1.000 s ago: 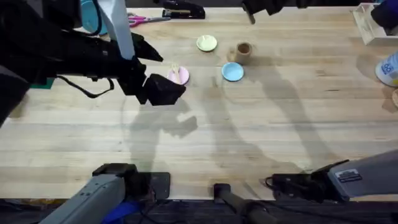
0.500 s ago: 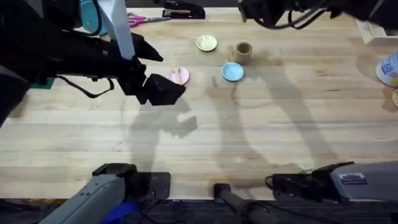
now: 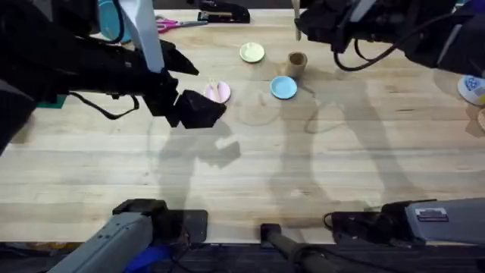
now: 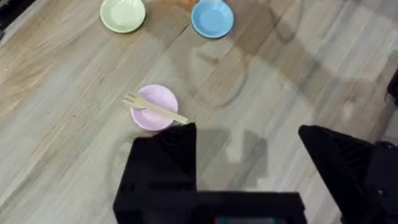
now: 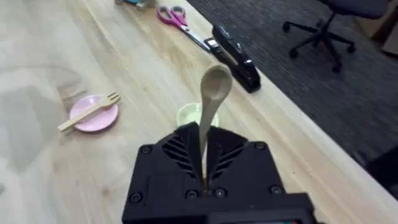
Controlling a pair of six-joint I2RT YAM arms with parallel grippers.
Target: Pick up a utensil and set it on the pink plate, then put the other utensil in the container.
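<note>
Wooden surface (image 3: 250,167): fork (image 4: 154,109) lies across the pink plate (image 4: 154,107). Left tool (image 4: 249,149) hangs spread and empty beside it. Right tool (image 5: 204,163) clamps the spoon (image 5: 211,102) upright, near the cup (image 3: 296,64).

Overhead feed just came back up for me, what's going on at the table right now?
The fork already lies across the pink plate, and the left gripper hovers open beside it, holding nothing. The right gripper is shut on the spoon, bowl end sticking out, and is up at the far side of the table near the container. The spoon is not in the container yet. The blue plate and yellow plate sit untouched.
</note>
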